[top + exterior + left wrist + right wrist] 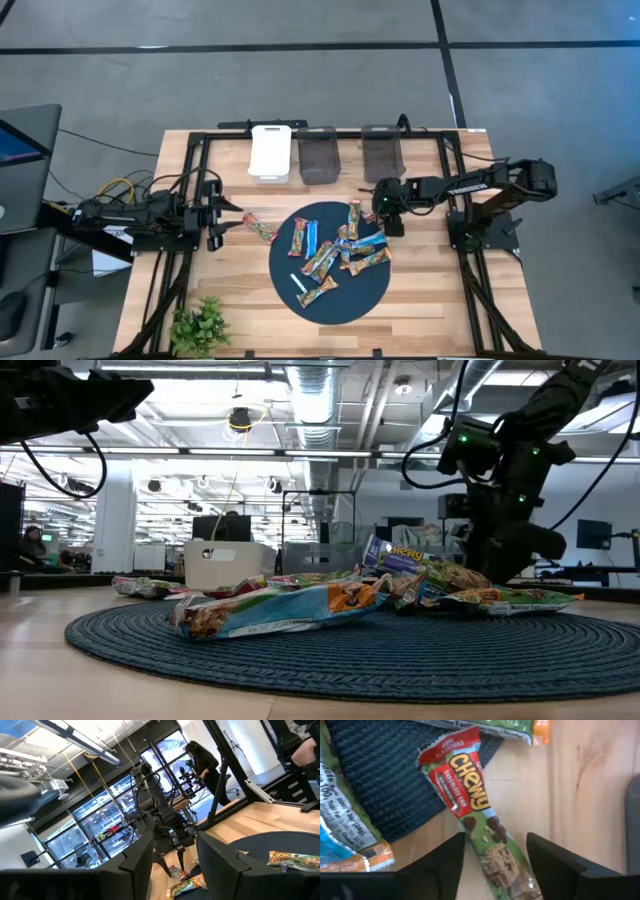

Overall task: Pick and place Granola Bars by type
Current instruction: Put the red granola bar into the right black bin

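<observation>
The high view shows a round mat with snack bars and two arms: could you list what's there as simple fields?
surface: wooden table
mat: dark round woven mat, centre of table
granola bars: pile on the mat; one stray bar on the wood to the mat's left
bins: one white, two dark, along the far edge
right gripper: open, straddling a red Chewy bar lying half off the mat's edge
left gripper: open, waiting left of the mat
extra: small green plant, near-left corner
</observation>
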Tool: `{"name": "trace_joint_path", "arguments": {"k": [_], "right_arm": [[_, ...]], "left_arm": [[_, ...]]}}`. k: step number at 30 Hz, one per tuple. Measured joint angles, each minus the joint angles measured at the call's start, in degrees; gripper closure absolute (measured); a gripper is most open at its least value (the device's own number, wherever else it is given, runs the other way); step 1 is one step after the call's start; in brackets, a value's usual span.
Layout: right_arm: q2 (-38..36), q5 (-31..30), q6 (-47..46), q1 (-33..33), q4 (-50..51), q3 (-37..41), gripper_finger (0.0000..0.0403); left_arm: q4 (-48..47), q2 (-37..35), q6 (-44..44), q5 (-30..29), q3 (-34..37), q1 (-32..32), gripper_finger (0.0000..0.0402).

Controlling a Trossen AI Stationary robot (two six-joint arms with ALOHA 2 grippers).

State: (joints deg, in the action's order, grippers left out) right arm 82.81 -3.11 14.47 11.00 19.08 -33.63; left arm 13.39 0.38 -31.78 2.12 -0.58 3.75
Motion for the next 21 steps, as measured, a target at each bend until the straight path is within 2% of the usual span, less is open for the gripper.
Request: {"name": "trace_joint_path", "arguments": {"k": [7,11,14,21], "right_arm": [[0.0,-0.1,0.1,-0.1,0.2,0.0,0.0326],[-0.6,-0.2,0.1,-0.2,0.2,0.1,0.0369],[-2.4,-0.1,0.0,-0.6,0.6,0.2,0.038],[-11.4,-0.2,-1.0,-2.6,-0.2,0.2,0.037]], "left_arm": [[0.0,0.0,0.3,-1.2,0.0,0.0,0.0255],[0.0,0.0,0.3,-1.3,0.0,0.0,0.0255],[0.0,0.0,0.3,-1.3,0.0,0.0,0.0255],[0.0,0.0,0.3,-1.3,0.0,0.0,0.0255]]}}
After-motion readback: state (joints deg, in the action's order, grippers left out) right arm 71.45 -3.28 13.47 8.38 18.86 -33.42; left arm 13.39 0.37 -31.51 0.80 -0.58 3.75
